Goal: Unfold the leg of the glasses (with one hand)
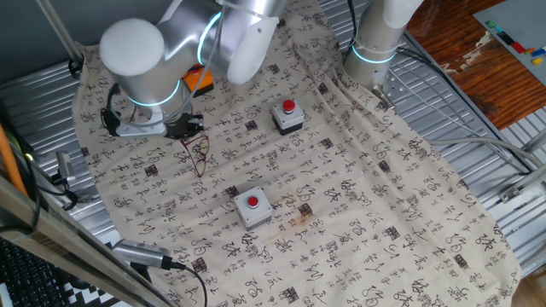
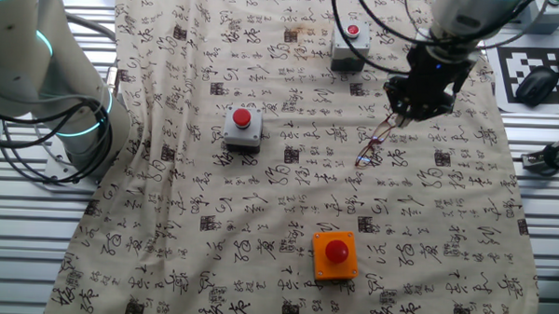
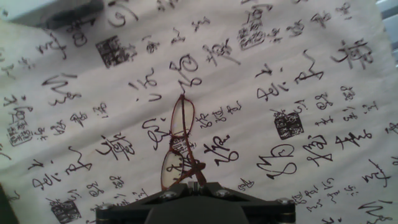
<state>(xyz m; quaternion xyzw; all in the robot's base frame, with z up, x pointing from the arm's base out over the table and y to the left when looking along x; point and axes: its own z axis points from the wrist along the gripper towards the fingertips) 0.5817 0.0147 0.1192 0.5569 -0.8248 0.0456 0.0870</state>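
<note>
Open cloth [image 2: 288, 185] around the glasses [image 2: 373, 146] (button boxes [image 2: 242, 129] well apart).

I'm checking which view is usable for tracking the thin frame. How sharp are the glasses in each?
Hand view: glasses large, fairly crisp, slight softness. One fixed view: thin and tiny beside the end effector. The other fixed view: barely resolved against the cloth's calligraphy.
</note>
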